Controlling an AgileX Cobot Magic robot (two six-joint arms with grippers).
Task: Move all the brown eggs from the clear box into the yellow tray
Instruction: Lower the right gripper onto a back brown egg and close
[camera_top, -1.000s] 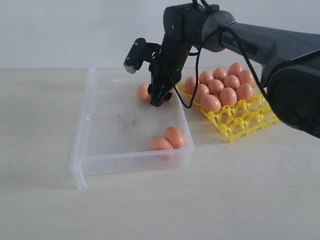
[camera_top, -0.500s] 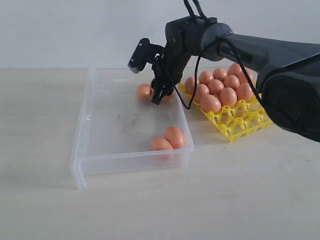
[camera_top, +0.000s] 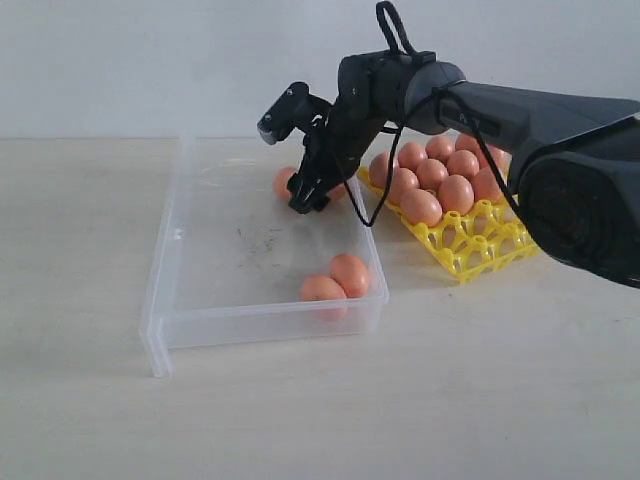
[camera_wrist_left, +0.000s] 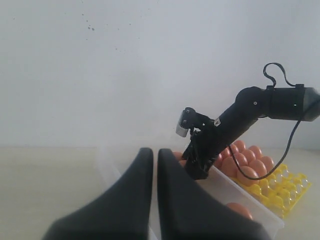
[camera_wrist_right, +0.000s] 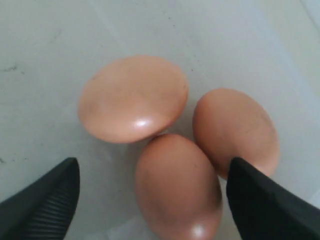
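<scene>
Three brown eggs lie together on the floor of the clear box, at its far end. The right wrist view shows them as a broad egg, a second egg and a nearer one. My right gripper is open just above them, one finger on each side of the nearest egg, gripping nothing. In the exterior view that gripper hides most of the cluster; two eggs partly show. Two more eggs rest in the front right corner. The yellow tray holds several eggs. My left gripper is shut and empty.
The tray stands right of the box, close to its right wall. The right arm reaches in from the right over the tray's eggs. Dark scuffs mark the box floor. A pale wall stands behind the table.
My right wrist has tilted and its fingertips have shifted slightly left over the far eggs. The front eggs and the tray have not moved.
</scene>
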